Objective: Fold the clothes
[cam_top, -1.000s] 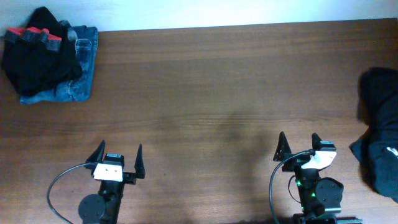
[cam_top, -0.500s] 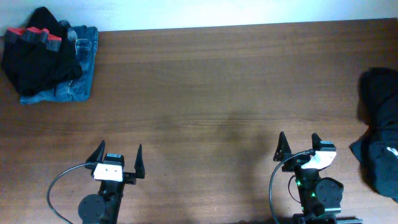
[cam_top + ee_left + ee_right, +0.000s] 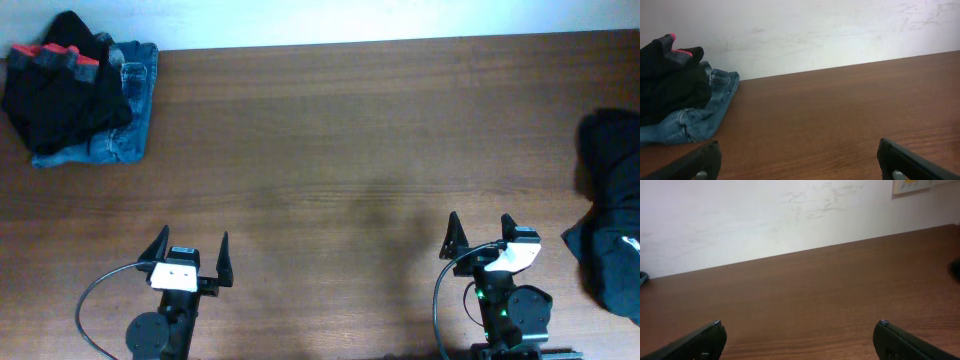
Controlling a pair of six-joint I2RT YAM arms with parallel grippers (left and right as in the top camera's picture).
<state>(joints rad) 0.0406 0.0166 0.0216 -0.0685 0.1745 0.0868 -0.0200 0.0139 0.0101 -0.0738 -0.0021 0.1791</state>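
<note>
One worktop (image 3: 330,130); one pair of blue jeans (image 3: 122,145); one black garment with red trim (image 3: 60,100); one dark heap of cloth (image 3: 610,150), garments in it uncountable; two sets of jaws
</note>
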